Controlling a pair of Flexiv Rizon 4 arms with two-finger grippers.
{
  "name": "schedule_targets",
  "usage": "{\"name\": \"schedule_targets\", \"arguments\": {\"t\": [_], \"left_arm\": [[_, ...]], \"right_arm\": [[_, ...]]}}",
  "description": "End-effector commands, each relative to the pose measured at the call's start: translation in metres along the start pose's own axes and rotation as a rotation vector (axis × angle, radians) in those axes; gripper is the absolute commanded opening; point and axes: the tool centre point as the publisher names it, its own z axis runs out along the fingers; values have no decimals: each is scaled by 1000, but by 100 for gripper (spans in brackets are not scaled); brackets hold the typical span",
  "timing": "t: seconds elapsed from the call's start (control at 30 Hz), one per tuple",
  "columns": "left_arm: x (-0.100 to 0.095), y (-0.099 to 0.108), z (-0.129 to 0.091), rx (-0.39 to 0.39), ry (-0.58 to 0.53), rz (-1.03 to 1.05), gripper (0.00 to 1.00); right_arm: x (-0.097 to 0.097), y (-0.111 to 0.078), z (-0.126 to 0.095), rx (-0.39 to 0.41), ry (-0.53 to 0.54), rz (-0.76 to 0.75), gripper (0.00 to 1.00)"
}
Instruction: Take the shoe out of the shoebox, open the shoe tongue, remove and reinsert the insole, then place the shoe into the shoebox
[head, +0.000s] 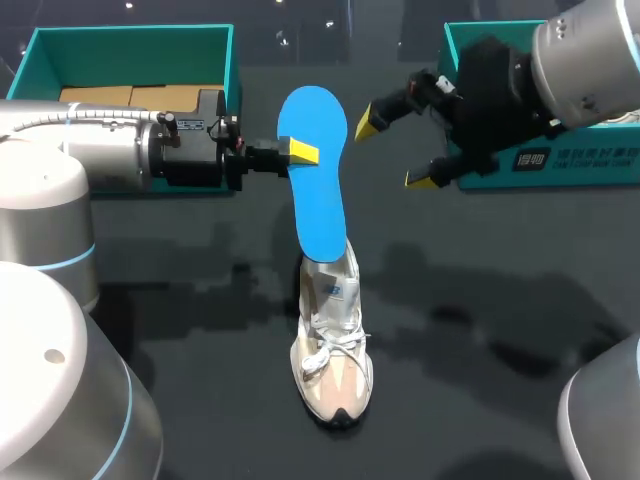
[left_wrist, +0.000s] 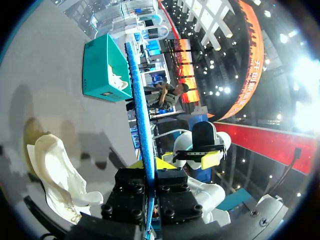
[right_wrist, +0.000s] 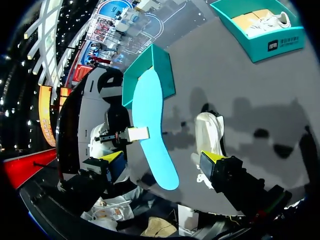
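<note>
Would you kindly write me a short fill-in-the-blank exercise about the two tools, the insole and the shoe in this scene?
1. The left tool is shut on the ___ insole.
2. The right tool is ___ and holds nothing.
3. The shoe stands upright on the ___.
Missing words: blue; open; table.

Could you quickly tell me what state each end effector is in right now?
Left end effector: closed on the insole.
Right end effector: open, empty.
</note>
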Motion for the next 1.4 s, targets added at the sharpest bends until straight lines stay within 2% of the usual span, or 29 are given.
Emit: {"name": "schedule_targets", "arguments": {"t": [0.03, 0.5, 1.0, 1.4], "left_arm": [[-1, 0, 1, -1, -1, 0, 0], [-1, 0, 1, -1, -1, 0, 0], [-1, 0, 1, -1, -1, 0, 0], [-1, 0, 1, -1, -1, 0, 0]], "right_arm": [[-7, 4, 6, 8, 531, 6, 100], [-16, 9, 14, 19, 649, 23, 100], [-25, 20, 20, 92, 650, 156, 100], [-21, 22, 25, 104, 640, 196, 100]]}}
